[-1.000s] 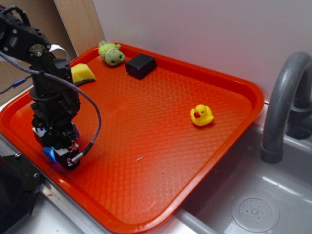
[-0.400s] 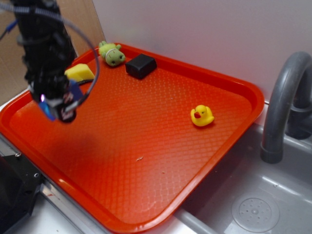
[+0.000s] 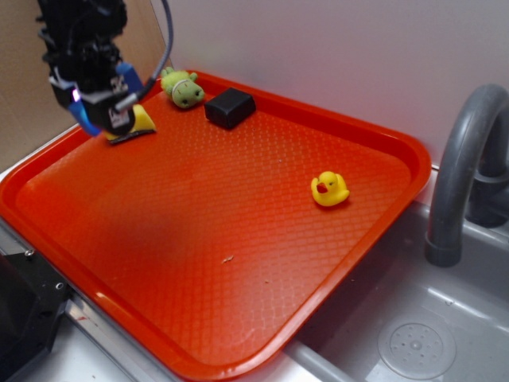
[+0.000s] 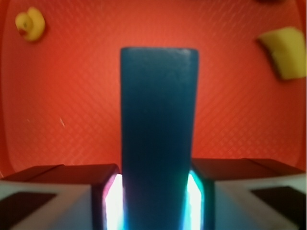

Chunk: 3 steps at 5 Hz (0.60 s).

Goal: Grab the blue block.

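the gripper (image 3: 102,115) hung well above the back left corner of the red tray (image 3: 334,263), its jaws clenched on the blue block (image 4: 158,134). the wrist view showed this plainly: the block stood up between the two fingers (image 4: 108,196), pinched at its lower end, with most of its length reaching out past the fingertips over bare tray. from the outside only blue parts of it (image 3: 79,111) peeked out on both sides of the gripper.

the yellow sponge (image 3: 139,121) lay on the tray just behind the gripper in the exterior view, partly hidden by it. the green plush toy (image 3: 183,87) and the black block (image 3: 229,107) sat along the back rim, and the rubber duck (image 3: 328,189) was well apart on the right. beside the tray stood the grey faucet (image 3: 461,167) over the sink (image 3: 413,342).

the grab looked done, so the risk was in keeping it. the hold was near one end of a long, smooth brick, and a quick swing or stop could have let the free end lever round and slide out of the jaws. a drop from this height would probably have bounced the block into the sponge or off the tray edge. the thick cable (image 3: 163,48) looping by the wrist might also have tugged the arm.
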Each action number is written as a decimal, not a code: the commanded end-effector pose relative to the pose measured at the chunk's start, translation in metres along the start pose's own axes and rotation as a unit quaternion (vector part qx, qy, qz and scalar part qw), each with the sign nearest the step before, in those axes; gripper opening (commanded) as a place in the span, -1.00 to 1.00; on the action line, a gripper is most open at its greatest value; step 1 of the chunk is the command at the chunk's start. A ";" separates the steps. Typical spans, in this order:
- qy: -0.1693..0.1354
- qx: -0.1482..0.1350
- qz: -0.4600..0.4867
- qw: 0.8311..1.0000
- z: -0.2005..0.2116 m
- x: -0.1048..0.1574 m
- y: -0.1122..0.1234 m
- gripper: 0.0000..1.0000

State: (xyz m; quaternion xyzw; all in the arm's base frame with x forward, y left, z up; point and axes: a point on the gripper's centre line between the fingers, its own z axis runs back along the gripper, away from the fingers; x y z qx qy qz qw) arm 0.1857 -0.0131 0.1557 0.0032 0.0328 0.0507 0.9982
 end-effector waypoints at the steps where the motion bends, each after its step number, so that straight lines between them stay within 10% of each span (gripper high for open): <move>1: -0.083 -0.026 0.042 0.995 0.076 0.005 0.018 -1.00; 3: -0.113 -0.044 0.042 0.992 0.106 0.007 0.015 -1.00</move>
